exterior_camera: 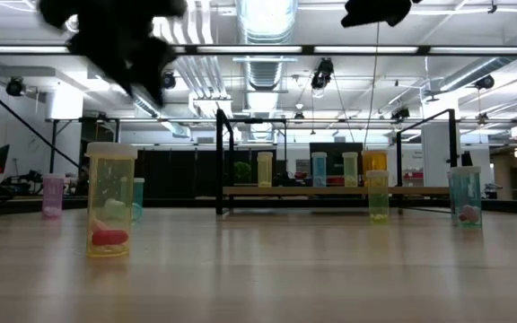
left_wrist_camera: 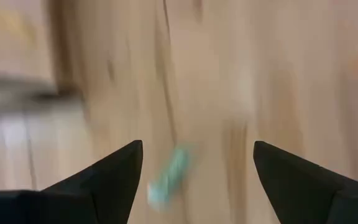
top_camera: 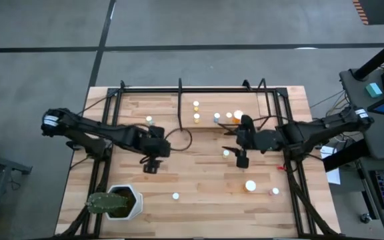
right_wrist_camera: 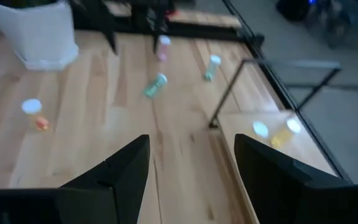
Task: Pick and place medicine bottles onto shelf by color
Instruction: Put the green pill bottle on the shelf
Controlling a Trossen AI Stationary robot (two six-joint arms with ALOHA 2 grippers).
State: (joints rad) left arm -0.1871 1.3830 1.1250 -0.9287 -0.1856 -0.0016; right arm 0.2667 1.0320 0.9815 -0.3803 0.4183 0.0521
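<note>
The shelf, a light-wood board with black bars, stands at the table's far side and carries several bottles. They also show in the low view. My left gripper is open above the tabletop. A teal bottle lies on its side below and between its fingers, untouched. My right gripper is open and empty beside a small bottle, in front of the shelf. Its wrist view shows bare tabletop between the fingers.
Loose bottles stand on the table at near right, near middle and left of the shelf. A white hexagonal plant pot stands at the near left corner. Black frame bars run along both table sides.
</note>
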